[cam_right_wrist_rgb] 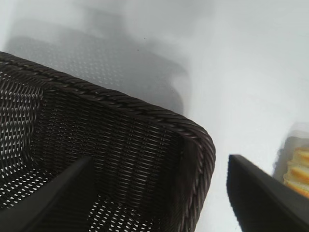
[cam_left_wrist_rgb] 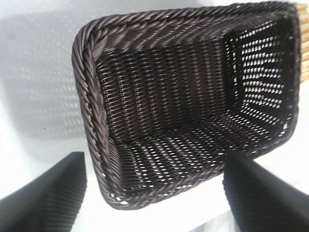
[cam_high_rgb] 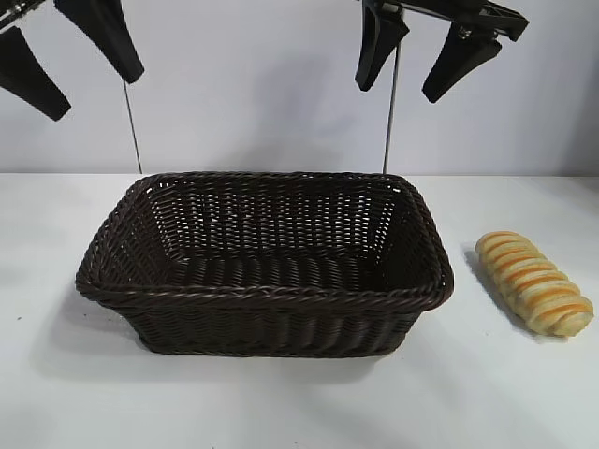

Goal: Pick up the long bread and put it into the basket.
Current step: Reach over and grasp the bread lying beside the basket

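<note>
The long bread (cam_high_rgb: 534,282) is a pale-yellow loaf with orange-brown stripes. It lies on the white table to the right of the basket (cam_high_rgb: 265,297), apart from it. The basket is dark brown wicker, rectangular and empty, in the middle of the table. My left gripper (cam_high_rgb: 65,65) hangs open and empty high above the basket's left back corner. My right gripper (cam_high_rgb: 412,70) hangs open and empty high above the basket's right back corner. The left wrist view shows the basket (cam_left_wrist_rgb: 193,96) from above. The right wrist view shows a basket corner (cam_right_wrist_rgb: 193,133) and a bit of the bread (cam_right_wrist_rgb: 297,169).
The white table (cam_high_rgb: 299,402) runs to a pale back wall. Two thin seams run down the wall behind the basket. Bare table surface lies in front of the basket and around the bread.
</note>
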Robot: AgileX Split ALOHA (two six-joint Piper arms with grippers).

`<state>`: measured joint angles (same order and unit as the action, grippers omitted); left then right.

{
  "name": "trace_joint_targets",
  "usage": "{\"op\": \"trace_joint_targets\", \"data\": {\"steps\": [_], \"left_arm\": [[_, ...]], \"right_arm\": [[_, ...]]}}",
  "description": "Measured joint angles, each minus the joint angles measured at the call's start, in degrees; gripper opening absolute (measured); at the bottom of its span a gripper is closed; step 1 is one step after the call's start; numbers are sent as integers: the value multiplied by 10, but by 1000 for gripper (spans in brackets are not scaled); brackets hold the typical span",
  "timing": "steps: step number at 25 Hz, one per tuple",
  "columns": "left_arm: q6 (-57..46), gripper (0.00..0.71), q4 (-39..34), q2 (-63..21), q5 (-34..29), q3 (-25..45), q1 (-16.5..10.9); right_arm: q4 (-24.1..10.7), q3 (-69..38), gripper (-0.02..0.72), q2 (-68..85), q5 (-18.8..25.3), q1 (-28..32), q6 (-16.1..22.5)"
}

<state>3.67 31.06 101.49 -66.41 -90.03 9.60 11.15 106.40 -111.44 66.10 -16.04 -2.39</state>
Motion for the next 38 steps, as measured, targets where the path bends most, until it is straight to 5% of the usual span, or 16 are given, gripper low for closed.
{"op": "trace_joint_targets", "data": {"steps": [7,15,28,38], "left_arm": [[-12,568,4,0,20,0,2],[-29,568,9,30,32,7,35],[-31,568,6,41,37,9,36],[-31,568,6,41,38,9,36]], "right_arm": [[0,0,548,0,0,0,0],[0,0,548,0,0,0,0],[-3,0,548,0,10,0,0],[-100,0,548,0,47,14,15]]}}
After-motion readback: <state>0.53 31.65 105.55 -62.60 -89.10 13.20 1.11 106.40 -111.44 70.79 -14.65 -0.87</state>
